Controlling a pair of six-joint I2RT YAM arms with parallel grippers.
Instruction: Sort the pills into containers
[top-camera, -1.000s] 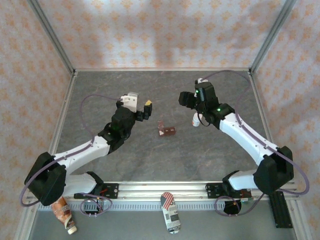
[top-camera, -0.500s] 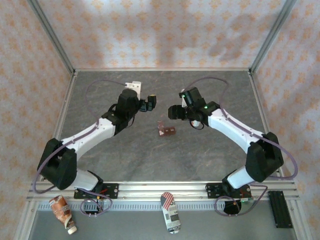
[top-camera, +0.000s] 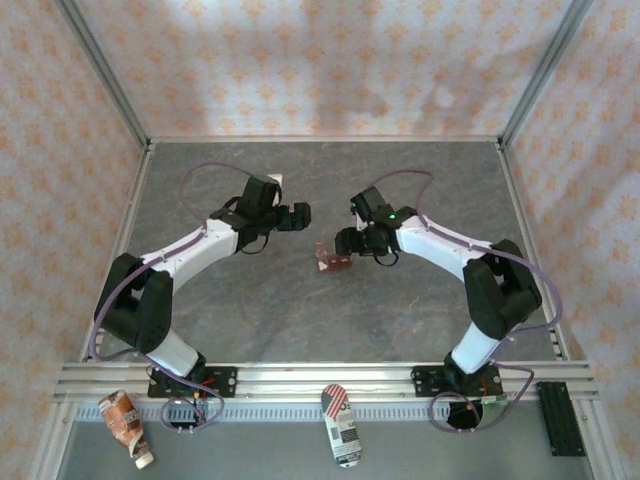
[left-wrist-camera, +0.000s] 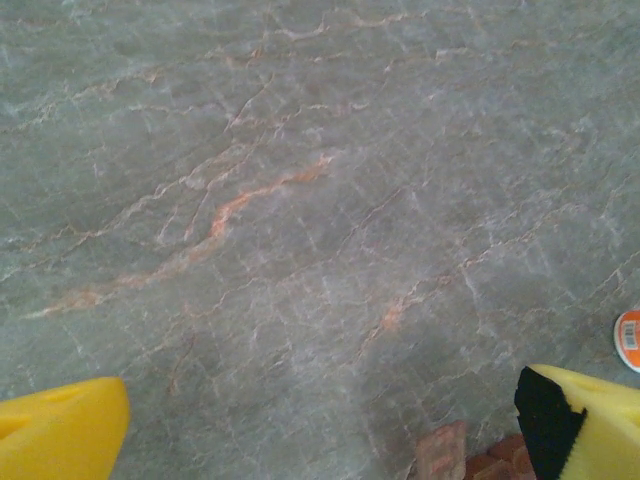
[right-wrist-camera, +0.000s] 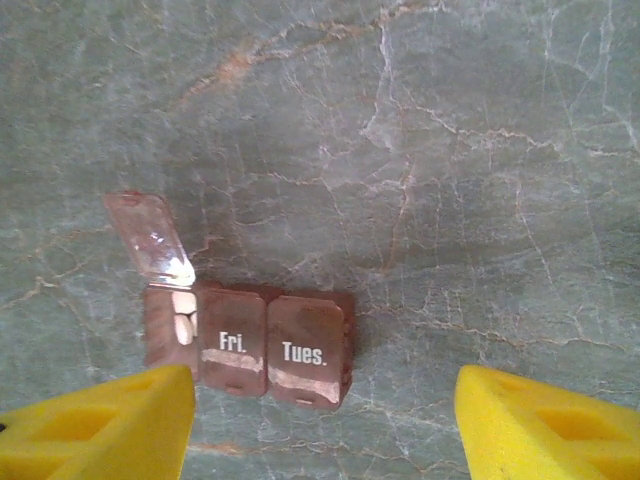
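The containers (right-wrist-camera: 250, 345) are a dark red-brown strip of three joined compartments on the grey table (right-wrist-camera: 450, 150). The left compartment stands open with its clear lid (right-wrist-camera: 150, 238) up and white pills (right-wrist-camera: 183, 318) inside. The lids marked "Fri." and "Tues." are closed. My right gripper (right-wrist-camera: 320, 430) hovers open just short of the strip, its yellow fingertips wide apart and holding nothing. From above, the right gripper (top-camera: 345, 242) sits just right of the containers (top-camera: 333, 263). My left gripper (top-camera: 298, 214) is open, up and left of the strip. In the left wrist view a corner of the containers (left-wrist-camera: 445, 455) shows between the left gripper's (left-wrist-camera: 320, 430) yellow pads.
A small round orange-and-white thing (left-wrist-camera: 628, 341) peeks in at the right edge of the left wrist view. Metal frame posts (top-camera: 110, 90) and patterned walls enclose the table. A brown tube (top-camera: 128, 428) and a flag-patterned packet (top-camera: 340, 425) lie in front of the base rail.
Both arms have swung inward toward the containers. The right gripper has moved left and down to hover beside the strip. The left gripper has come forward a little.
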